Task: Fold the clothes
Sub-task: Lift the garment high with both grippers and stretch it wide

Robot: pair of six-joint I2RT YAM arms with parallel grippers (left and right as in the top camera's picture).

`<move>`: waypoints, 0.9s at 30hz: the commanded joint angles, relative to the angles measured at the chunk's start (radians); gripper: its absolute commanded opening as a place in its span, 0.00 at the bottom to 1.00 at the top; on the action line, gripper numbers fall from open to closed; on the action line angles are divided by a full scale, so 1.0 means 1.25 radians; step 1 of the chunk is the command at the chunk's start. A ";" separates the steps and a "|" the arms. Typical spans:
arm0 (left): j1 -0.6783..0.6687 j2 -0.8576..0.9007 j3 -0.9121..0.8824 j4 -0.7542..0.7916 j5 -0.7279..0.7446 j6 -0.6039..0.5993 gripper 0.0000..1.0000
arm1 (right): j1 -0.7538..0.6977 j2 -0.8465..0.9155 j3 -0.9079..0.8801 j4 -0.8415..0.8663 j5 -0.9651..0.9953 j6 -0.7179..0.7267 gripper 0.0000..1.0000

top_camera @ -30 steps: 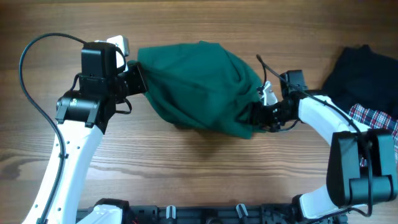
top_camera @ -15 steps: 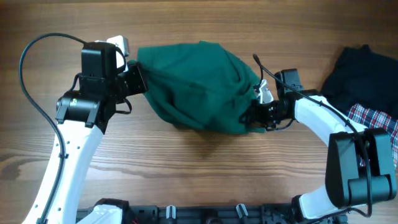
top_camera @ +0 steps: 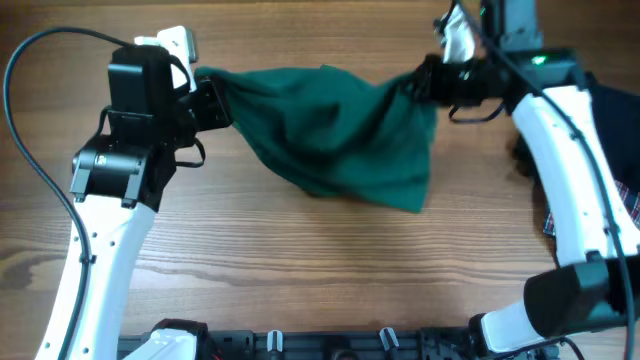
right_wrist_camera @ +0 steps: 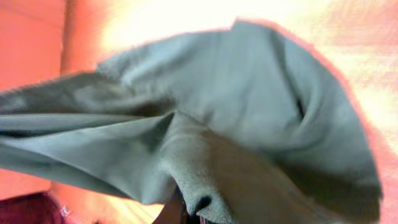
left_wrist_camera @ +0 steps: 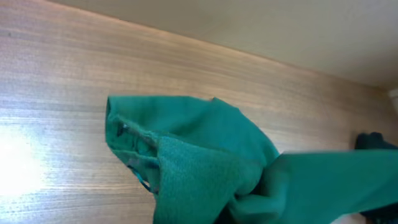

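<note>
The clothes [top_camera: 335,130], a plain dark green garment, hang stretched between my two grippers above the wooden table, the lower edge drooping toward the table. My left gripper [top_camera: 212,103] is shut on the garment's left end, and green cloth [left_wrist_camera: 205,180] fills only the lower part of the left wrist view. My right gripper [top_camera: 428,82] is shut on the right end, raised at the far side of the table. In the right wrist view the bunched cloth [right_wrist_camera: 249,137] looks washed-out grey and hides the fingers.
A black garment [top_camera: 610,105] lies at the right edge behind the right arm, with a strip of plaid cloth [top_camera: 632,205] beside it. The wooden table [top_camera: 300,270] shows bare in front of the green garment.
The right gripper closed on the garment's right end and lifted it up and toward the far side. The bunched garment has been pulled out wider. The left arm shifted slightly left.
</note>
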 commanded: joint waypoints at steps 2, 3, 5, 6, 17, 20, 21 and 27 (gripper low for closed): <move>0.005 -0.011 0.051 0.005 -0.010 0.032 0.04 | 0.000 -0.017 0.174 -0.075 0.096 -0.041 0.04; 0.005 -0.015 0.061 0.005 -0.011 0.043 0.04 | -0.001 -0.018 0.203 -0.087 0.109 -0.041 0.04; 0.005 -0.028 0.076 0.005 -0.028 0.043 0.04 | -0.001 -0.024 0.235 -0.096 0.146 -0.040 0.04; 0.005 -0.040 0.085 0.004 -0.048 0.043 0.04 | -0.001 -0.030 0.248 -0.099 0.167 -0.039 0.04; 0.005 -0.130 0.117 -0.008 -0.193 0.043 0.04 | -0.100 -0.043 0.331 -0.099 0.172 -0.019 0.04; 0.005 -0.126 0.117 0.001 -0.193 0.043 0.04 | -0.126 -0.045 0.331 -0.094 0.172 -0.017 0.04; 0.005 -0.124 0.117 0.010 -0.193 0.043 0.04 | -0.133 -0.047 0.333 -0.087 0.172 -0.017 0.04; 0.005 -0.103 0.117 0.035 -0.184 0.042 0.04 | -0.141 -0.048 0.339 -0.085 0.156 -0.017 0.04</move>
